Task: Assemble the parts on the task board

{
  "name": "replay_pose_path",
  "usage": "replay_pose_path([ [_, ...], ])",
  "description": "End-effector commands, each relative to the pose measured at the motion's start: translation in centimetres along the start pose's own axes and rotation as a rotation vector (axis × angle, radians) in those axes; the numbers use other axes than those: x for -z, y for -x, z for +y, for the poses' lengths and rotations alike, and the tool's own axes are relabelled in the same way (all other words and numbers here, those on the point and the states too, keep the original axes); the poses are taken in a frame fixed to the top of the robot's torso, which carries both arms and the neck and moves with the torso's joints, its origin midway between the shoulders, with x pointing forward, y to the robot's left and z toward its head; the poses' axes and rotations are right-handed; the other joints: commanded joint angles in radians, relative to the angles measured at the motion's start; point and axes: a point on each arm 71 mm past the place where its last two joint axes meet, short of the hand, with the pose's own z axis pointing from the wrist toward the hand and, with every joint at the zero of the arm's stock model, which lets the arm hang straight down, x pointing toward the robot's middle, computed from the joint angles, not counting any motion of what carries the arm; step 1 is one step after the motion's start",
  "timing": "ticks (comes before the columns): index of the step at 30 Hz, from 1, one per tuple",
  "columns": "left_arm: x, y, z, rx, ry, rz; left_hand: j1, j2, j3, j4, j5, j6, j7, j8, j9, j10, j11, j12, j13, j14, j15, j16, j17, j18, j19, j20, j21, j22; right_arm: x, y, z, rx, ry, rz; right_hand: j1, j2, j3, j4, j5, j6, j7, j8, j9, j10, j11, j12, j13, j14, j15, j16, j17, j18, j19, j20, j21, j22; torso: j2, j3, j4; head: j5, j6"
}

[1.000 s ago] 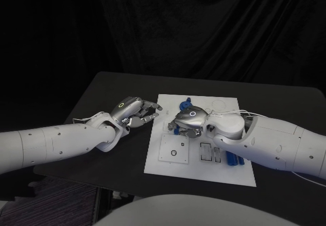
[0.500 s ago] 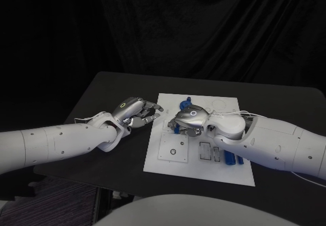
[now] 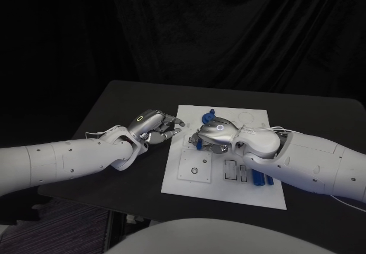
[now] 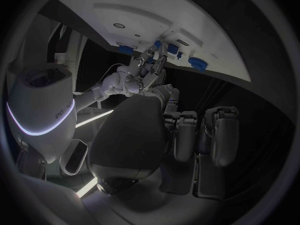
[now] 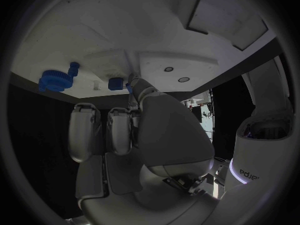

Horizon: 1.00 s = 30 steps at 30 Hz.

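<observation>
White arms (image 3: 61, 159) with small dark screws; silver hands (image 3: 148, 127), a glowing ring behind the fingers (image 3: 169, 127), thin white cables.

Black table (image 3: 114, 106) under everything; dark curtain (image 3: 229, 42) hangs behind, folds visible.

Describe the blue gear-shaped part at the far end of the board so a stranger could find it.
Find the white task board mid-table. At its far edge, just beyond the right robot hand, sits a blue gear-shaped part. Unlike the long blue pieces by the near right edge, it is round and toothed.
</observation>
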Motion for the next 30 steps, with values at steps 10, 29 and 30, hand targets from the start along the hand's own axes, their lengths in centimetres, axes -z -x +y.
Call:
replay_pose_path([
  [10,0.0,-0.5,-0.2,0.039,0.006,0.040,-0.142,0.027,-0.112,0.043,-0.039,0.024,0.000,0.000,-0.029,0.106,0.013,0.003,0.262,0.102,0.015,0.003,0.263,-0.009,0.042,0.015,-0.009,0.225,2.0,2.5,-0.5,-0.035,-0.055,-0.229,-0.016,0.008,-0.003,0.016,0.021,0.030,0.004,-0.003,0.012,0.014,0.003,0.011,0.123,0.060,0.010,0.000,0.073,-0.010,0.034,0.005,0.010,0.215,0.000,-0.0002,-0.0005,-0.002,0.000],
  [29,-0.5,-2.3,-0.7,0.184,0.112,0.107,-0.283,0.071,-0.241,0.043,-0.067,0.050,-0.003,0.020,-0.040,0.106,0.021,0.003,0.262,0.102,0.023,0.003,0.263,-0.005,0.035,0.024,-0.026,0.220,3.6,3.6,-0.8,-0.102,-0.130,-0.291,-0.033,0.000,-0.011,0.030,0.027,0.039,0.013,-0.025,0.011,0.017,0.009,0.014,0.127,0.059,0.013,-0.006,0.065,-0.010,0.035,0.006,0.010,0.215,0.001,0.0000,-0.0001,-0.009,0.000],
  [30,-0.5,-2.4,-0.8,0.186,0.113,0.101,-0.286,0.078,-0.245,0.044,-0.055,0.056,-0.005,0.026,-0.037,0.106,0.019,0.003,0.262,0.102,0.022,0.003,0.263,-0.005,0.034,0.023,-0.027,0.220,3.6,3.6,-0.8,-0.104,-0.130,-0.292,-0.035,-0.001,-0.011,0.031,0.027,0.041,0.013,-0.026,0.011,0.017,0.009,0.014,0.127,0.058,0.013,-0.006,0.064,-0.010,0.035,0.007,0.010,0.215,0.000,-0.0003,-0.0002,-0.008,0.000],
])
